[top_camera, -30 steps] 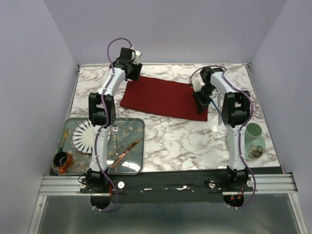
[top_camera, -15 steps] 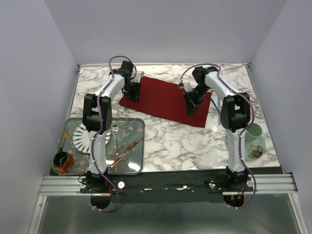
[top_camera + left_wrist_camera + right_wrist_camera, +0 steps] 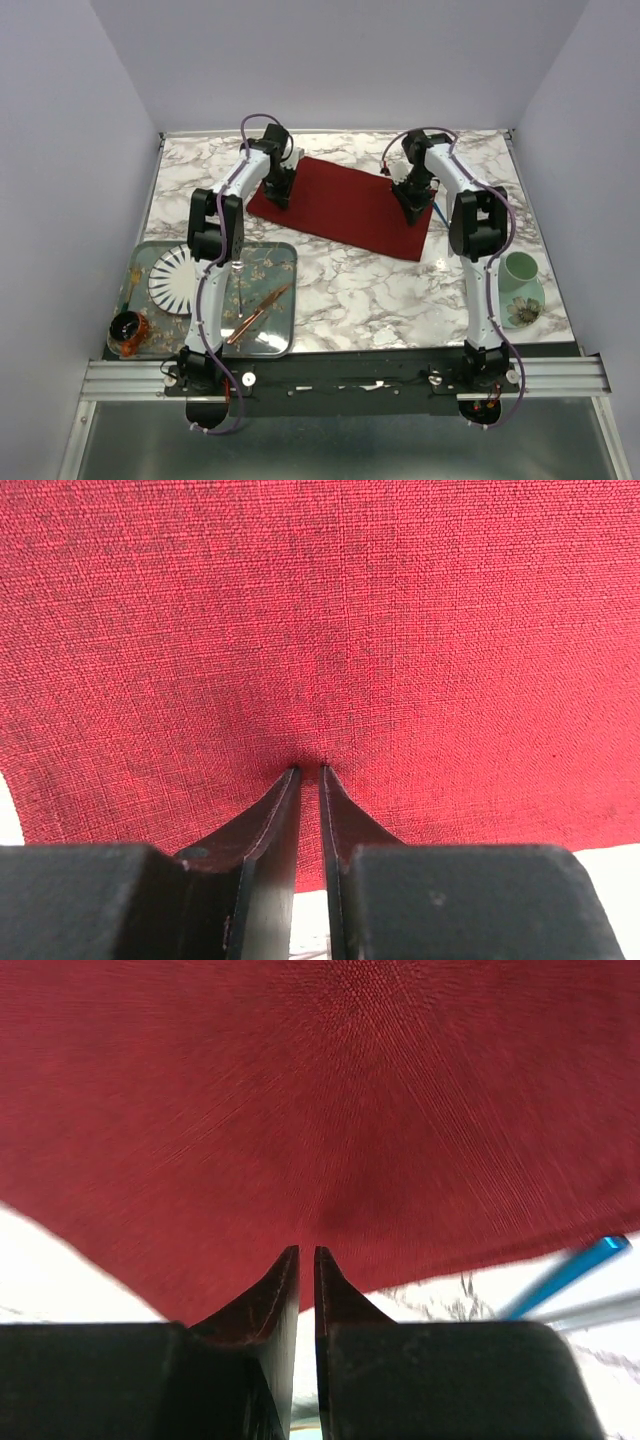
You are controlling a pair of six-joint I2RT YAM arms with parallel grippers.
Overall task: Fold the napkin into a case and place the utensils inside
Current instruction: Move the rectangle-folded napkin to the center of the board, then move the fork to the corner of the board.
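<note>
Shut grippers at opposite ends of the napkin (image 3: 340, 205), which lies flat on the far half of the marble table (image 3: 340, 290): left gripper (image 3: 308, 770) on or just over the cloth near its left edge, right gripper (image 3: 306, 1250) on or just over it near its right edge, blue fork handle (image 3: 565, 1275) just beside that edge.

Marble table (image 3: 370, 290) underneath. Well back from the left gripper (image 3: 277, 195), toward the arm bases: patterned teal tray (image 3: 275, 258). Carries a white ribbed plate (image 3: 170, 278), copper-coloured knife (image 3: 258, 313), small spoon (image 3: 238, 268) and amber jar (image 3: 127, 333). Back and outward of the right gripper (image 3: 414, 212): pale green cup (image 3: 519, 272) on a floral saucer (image 3: 524, 310).
</note>
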